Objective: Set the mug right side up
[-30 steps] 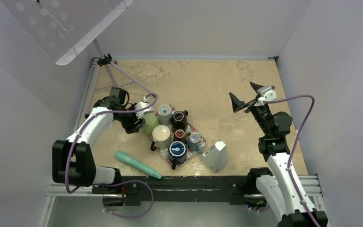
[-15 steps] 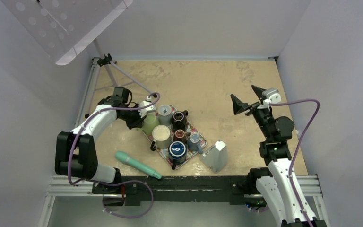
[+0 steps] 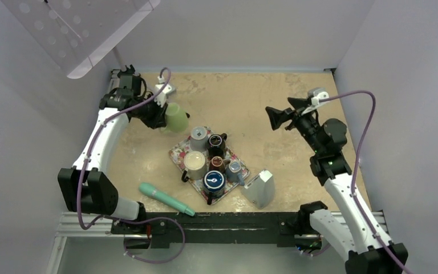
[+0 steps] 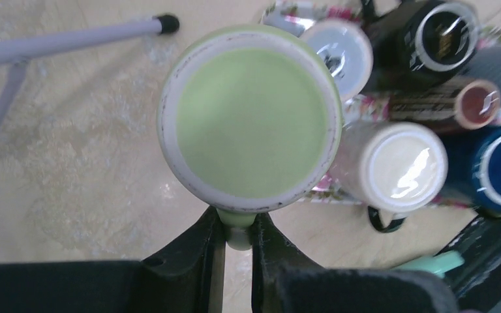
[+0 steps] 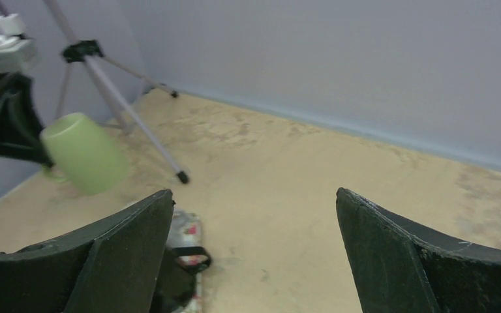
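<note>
My left gripper (image 3: 158,117) is shut on the handle of a light green mug (image 3: 176,117) and holds it in the air, behind the left of the floral tray (image 3: 177,153). In the left wrist view the mug's flat base (image 4: 250,122) faces the camera and the handle (image 4: 238,228) sits pinched between the black fingers. The mug also shows at the left of the right wrist view (image 5: 83,152), tilted. My right gripper (image 3: 285,116) is open and empty, raised over the right half of the table.
The tray holds several upside-down mugs: grey (image 3: 198,137), black (image 3: 216,144), cream (image 3: 194,164), dark blue (image 3: 214,183). A teal tool (image 3: 165,198) lies near the front edge. A pale box (image 3: 260,189) stands right of the tray. A tripod leg (image 3: 148,91) runs behind the left arm.
My left gripper has lifted the green mug off the tray's left edge and carried it up and back. My right gripper has swung slightly left and higher.
</note>
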{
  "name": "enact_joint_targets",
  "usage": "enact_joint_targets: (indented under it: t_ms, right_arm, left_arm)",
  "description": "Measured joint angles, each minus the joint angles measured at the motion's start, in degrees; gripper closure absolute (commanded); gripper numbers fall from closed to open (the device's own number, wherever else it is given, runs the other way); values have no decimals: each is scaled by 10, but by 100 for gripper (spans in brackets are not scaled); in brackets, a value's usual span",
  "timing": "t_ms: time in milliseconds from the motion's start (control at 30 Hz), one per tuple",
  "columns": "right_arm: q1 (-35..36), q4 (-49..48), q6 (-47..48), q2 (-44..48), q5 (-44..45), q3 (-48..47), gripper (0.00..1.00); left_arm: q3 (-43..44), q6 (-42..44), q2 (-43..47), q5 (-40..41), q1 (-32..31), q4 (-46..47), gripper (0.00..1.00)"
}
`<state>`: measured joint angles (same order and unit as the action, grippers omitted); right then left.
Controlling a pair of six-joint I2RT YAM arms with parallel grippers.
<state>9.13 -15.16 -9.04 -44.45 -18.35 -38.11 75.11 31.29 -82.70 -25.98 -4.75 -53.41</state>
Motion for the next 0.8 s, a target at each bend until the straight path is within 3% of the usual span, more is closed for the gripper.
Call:
enact_joint_targets:
  t_ms: [133, 233, 500, 800]
  right_arm:
    - [107, 9, -30, -67, 21, -73, 1]
    - [158, -16, -87, -150, -31, -134, 1]
    - [172, -164, -308, -285, -152, -156, 1]
    - [220, -277, -442, -377, -189, -208, 12]
  left_arm:
    - [70, -110, 4, -46, 1, -4, 100]
    - [120, -209, 2, -99, 0, -7, 100]
    - [191, -439, -14, -202, -13, 80, 100]
    - [179, -538, -19, -242, -39, 136, 100]
